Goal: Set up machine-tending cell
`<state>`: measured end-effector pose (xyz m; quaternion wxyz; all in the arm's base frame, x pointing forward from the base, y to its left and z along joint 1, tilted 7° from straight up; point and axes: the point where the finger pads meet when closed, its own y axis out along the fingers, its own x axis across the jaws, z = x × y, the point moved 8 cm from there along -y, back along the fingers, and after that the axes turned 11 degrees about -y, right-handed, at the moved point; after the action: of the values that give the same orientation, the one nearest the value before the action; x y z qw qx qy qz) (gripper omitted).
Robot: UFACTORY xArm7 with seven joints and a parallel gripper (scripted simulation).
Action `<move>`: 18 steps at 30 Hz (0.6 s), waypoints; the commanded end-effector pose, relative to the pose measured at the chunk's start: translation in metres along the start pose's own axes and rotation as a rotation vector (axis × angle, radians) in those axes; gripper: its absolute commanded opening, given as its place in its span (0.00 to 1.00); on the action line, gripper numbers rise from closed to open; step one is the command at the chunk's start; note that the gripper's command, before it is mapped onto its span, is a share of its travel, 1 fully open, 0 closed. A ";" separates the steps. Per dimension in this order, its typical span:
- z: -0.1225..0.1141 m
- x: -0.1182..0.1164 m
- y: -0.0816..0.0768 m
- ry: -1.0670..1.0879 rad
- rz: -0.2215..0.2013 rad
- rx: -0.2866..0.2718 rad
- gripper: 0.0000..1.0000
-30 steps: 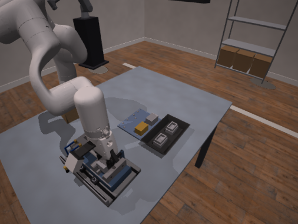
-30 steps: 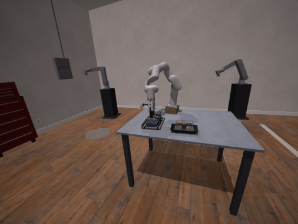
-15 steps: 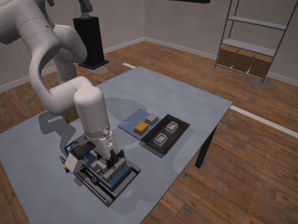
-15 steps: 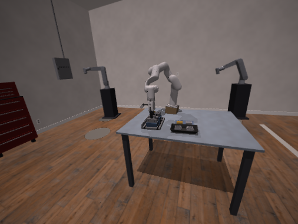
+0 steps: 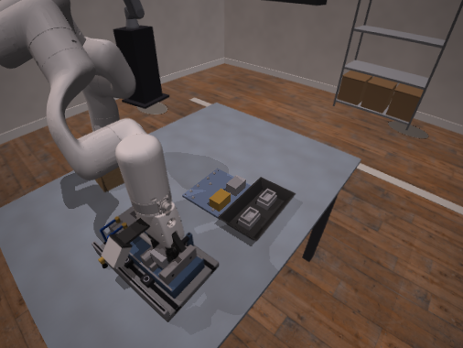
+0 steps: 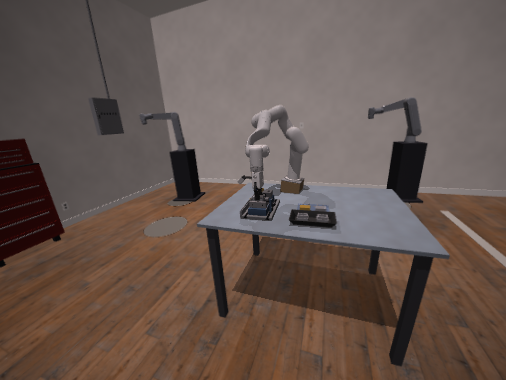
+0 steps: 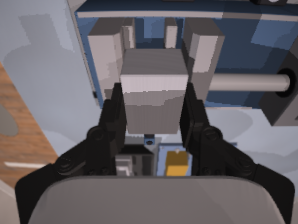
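One aluminium blank gripped (both sides), gripper over vise

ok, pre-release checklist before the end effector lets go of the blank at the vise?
1. Grip: end effector shut on the grey aluminium blank - ok.
2. Blank lined up over the blue vise opening, between the two grey end blocks - ok.
3. Blank flat on the two low bars - cannot tell.
4. Short side against the work stop - cannot tell, hidden.
5. Two pocketed grey finished parts in the black outfeed tray - ok.
6. Brass block and second grey blank on the blue infeed plate - ok.
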<state>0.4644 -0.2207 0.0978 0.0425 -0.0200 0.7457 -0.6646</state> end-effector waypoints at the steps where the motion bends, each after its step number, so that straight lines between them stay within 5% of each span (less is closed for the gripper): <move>1: 0.000 -0.002 -0.002 0.000 0.004 0.003 0.00; 18: -0.003 -0.003 -0.002 0.000 0.004 0.003 0.00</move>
<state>0.4659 -0.2177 0.0982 0.0425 -0.0201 0.7457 -0.6647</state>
